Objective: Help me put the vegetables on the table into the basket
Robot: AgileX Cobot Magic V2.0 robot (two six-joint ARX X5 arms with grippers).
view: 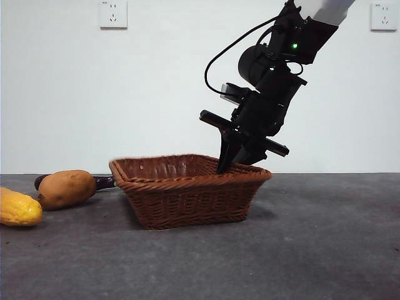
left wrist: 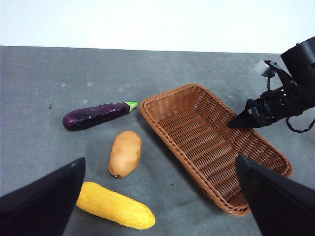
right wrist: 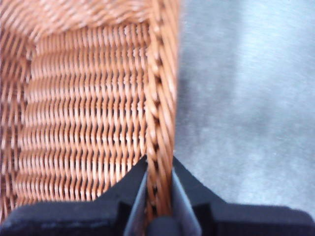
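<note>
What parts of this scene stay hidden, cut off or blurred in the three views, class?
- Eggplant: front view, mostly behind the potato and basket.
- Corn: front view, cut by the edge.
- Right gripper fingers: front view, tips sunk behind the basket rim.
- Left gripper: only blurred fingers in its wrist view.
- Basket far end: right wrist view, blurred.

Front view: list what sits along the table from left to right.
Corn cob → potato-like tuber → basket → right gripper, clamped on the basket's right-hand rim. The eggplant lies behind the tuber, mostly hidden, so it is left out.
</note>
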